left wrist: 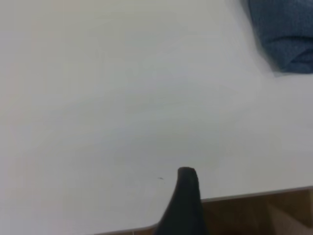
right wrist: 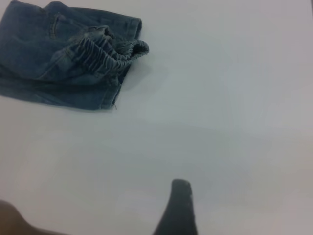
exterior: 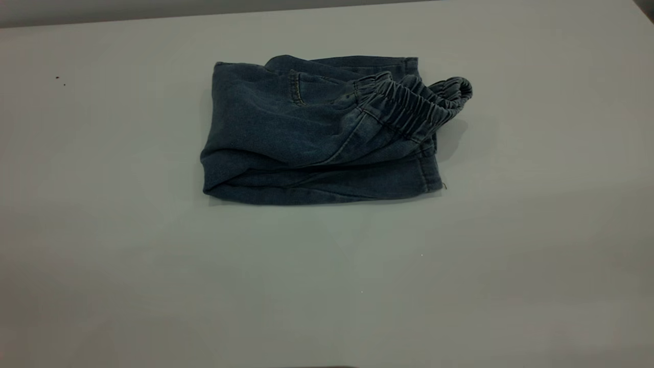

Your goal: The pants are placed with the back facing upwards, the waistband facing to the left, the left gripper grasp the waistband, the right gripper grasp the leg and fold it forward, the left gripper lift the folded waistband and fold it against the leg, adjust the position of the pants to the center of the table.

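The blue denim pants (exterior: 317, 133) lie folded into a compact rectangle a little behind the middle of the white table (exterior: 153, 266). The ruched waistband (exterior: 409, 102) is turned over onto the leg (exterior: 332, 186), its loop sticking up at the bundle's right end. A back pocket seam shows on top. Neither arm appears in the exterior view. In the left wrist view, only a black part of the left gripper (left wrist: 186, 196) shows above bare table, far from a corner of the pants (left wrist: 286, 34). The right gripper (right wrist: 178, 205) likewise hovers over bare table, apart from the pants (right wrist: 49, 63) and waistband (right wrist: 105, 49).
The table's edge (left wrist: 254, 195) runs close by the left gripper, with brown floor (left wrist: 274, 215) beyond it. Wide bare tabletop surrounds the pants on all sides.
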`<action>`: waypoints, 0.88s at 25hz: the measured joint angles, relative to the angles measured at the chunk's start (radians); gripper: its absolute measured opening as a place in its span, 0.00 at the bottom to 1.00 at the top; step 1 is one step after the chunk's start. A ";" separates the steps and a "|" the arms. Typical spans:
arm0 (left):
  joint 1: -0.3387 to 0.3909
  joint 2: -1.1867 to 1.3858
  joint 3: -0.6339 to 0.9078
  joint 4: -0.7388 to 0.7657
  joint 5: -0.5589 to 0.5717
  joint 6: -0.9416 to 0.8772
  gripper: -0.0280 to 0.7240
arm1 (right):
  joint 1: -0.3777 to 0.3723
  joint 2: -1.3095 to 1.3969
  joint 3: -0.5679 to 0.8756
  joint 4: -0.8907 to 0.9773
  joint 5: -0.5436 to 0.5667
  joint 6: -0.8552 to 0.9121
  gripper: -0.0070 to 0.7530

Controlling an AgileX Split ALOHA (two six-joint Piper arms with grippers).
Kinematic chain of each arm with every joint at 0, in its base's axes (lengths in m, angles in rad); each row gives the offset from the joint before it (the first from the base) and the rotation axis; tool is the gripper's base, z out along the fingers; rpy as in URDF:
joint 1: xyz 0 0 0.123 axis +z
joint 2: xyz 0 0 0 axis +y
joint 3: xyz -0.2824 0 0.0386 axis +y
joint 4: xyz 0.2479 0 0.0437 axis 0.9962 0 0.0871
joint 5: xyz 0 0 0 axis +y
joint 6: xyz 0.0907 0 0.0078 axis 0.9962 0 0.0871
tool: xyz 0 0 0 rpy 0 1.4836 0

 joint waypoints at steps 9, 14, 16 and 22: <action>0.000 0.000 0.000 0.000 0.003 0.000 0.82 | 0.000 0.000 0.000 0.001 0.000 -0.001 0.75; 0.000 0.000 0.000 0.000 0.003 0.000 0.82 | 0.000 0.000 0.000 0.001 0.000 -0.001 0.75; 0.000 0.000 0.000 0.000 0.003 0.000 0.82 | 0.000 0.000 0.000 -0.003 0.000 0.004 0.75; 0.000 0.000 0.000 0.000 0.003 0.000 0.82 | 0.000 0.000 0.000 -0.121 -0.008 0.163 0.75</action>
